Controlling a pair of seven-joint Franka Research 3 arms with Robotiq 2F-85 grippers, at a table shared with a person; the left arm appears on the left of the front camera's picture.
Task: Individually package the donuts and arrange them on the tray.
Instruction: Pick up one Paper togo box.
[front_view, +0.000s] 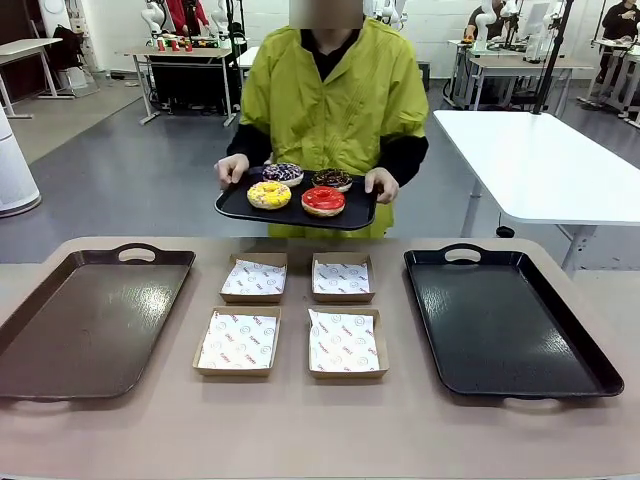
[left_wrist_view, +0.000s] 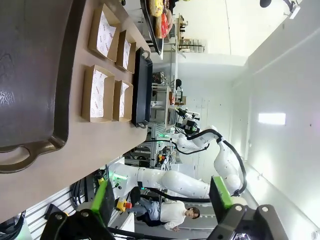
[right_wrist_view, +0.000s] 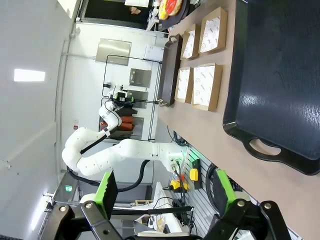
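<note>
The donuts (front_view: 300, 188) are carried at upper centre, beyond the boxes (front_view: 240, 342), far from the left gripper (left_wrist_view: 162, 197) and right gripper (right_wrist_view: 165, 189), both with fingers apart.

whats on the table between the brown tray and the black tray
Four shallow brown cardboard boxes lined with white paper, two by two, in the front view.

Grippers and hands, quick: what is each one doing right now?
Left gripper: open, empty.
Right gripper: open, empty.
Person's right hand: holding the donut tray.
Person's left hand: holding the donut tray.
</note>
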